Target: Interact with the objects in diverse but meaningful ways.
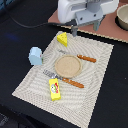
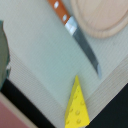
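Cheese wedge sits just below the hovering gripper, fingers spread wide; descend straight, centred over it.

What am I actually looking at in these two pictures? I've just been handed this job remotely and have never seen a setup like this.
The white and grey machine at the top of the wide picture is a robot arm; its gripper hangs over the far edge of a woven placemat. It is open, and it appears to hold nothing.

The wide picture comes from a camera standing off the arm. The close picture comes from a camera on the arm's wrist, looking down.

On the placemat lie a round tan plate, a yellow cheese wedge, a light blue cup, a yellow packet with red marks, and a knife and fork with orange handles.

The wrist picture shows the same cheese wedge, knife and plate rim up close.
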Controlling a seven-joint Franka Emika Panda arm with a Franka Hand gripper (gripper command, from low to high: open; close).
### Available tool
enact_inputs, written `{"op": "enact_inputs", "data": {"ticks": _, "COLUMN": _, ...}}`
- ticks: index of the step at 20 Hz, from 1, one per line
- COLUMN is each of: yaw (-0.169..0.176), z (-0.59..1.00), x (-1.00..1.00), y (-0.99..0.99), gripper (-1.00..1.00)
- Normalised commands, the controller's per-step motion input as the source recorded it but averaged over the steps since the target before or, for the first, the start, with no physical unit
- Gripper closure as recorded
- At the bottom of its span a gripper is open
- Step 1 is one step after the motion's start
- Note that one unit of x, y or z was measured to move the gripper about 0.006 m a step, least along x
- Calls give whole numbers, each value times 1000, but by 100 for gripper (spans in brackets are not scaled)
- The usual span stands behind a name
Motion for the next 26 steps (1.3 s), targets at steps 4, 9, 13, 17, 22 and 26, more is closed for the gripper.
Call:
{"op": "enact_inputs", "data": {"ticks": 4, "yaw": -45, "z": 0, "x": 284, "y": -933, "gripper": -100}}
{"op": "enact_inputs", "data": {"ticks": 9, "yaw": -37, "z": -5, "x": 237, "y": -893, "gripper": -100}}
{"op": "enact_inputs", "data": {"ticks": 13, "yaw": -17, "z": -61, "x": 198, "y": -756, "gripper": -100}}
{"op": "enact_inputs", "data": {"ticks": 17, "yaw": -18, "z": -167, "x": 126, "y": -611, "gripper": -100}}
{"op": "enact_inputs", "data": {"ticks": 22, "yaw": -49, "z": -330, "x": 17, "y": -517, "gripper": -100}}
{"op": "enact_inputs", "data": {"ticks": 26, "yaw": -35, "z": -374, "x": -1, "y": -501, "gripper": -100}}
